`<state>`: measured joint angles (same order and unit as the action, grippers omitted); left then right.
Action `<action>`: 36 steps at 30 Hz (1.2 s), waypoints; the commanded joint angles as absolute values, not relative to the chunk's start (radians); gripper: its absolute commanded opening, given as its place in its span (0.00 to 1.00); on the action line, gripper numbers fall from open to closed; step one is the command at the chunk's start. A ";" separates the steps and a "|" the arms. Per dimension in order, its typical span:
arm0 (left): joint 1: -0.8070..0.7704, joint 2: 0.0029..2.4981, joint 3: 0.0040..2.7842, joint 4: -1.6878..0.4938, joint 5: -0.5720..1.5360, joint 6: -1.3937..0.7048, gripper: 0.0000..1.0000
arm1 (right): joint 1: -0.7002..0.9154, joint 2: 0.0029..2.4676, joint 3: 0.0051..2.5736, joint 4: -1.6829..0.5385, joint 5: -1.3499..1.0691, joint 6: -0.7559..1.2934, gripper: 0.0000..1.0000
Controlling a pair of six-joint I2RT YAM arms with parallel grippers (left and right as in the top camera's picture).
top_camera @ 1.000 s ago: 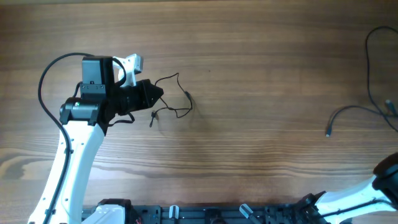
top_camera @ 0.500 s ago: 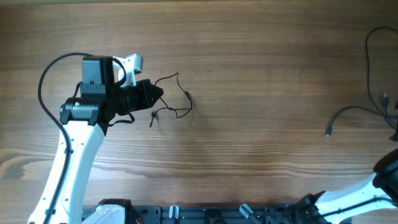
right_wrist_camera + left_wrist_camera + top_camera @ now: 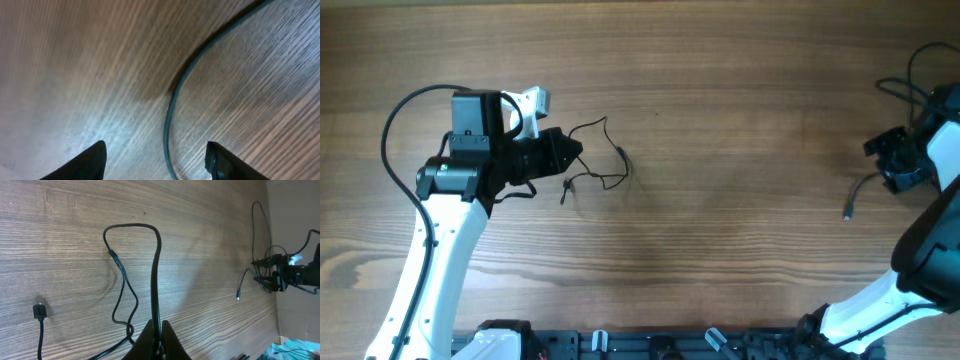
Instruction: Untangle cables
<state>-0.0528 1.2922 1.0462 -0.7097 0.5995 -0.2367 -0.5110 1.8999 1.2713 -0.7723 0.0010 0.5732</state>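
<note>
Black right tool [image 3: 156,150] has swung over the far cable [image 3: 169,117], spread wide; left tool [image 3: 159,330] stays pinched on the looped cable [image 3: 156,265]; second grasp likely

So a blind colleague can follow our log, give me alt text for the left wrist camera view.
At bottom centre the left gripper is shut on a thin dark cable that rises, loops over and wanders back down across the wooden table. A small black plug lies at left; the right arm is far off beside a second cable.
</note>
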 commanded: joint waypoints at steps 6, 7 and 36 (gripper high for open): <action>-0.057 1.291 1.047 -0.707 0.601 -0.216 0.04 | -0.504 1.908 1.193 -0.765 0.030 0.550 0.58; -0.057 1.291 1.047 -0.707 0.601 -0.216 0.04 | -0.504 1.908 1.178 -0.751 0.030 0.550 0.58; -0.057 1.291 1.047 -0.722 0.601 -0.220 0.04 | -0.954 1.739 1.523 -0.587 0.236 0.701 0.64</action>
<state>-0.0528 1.2922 1.0462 -0.7189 0.5995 -0.2371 -0.8837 1.7020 1.5272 -0.5922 0.2325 0.5800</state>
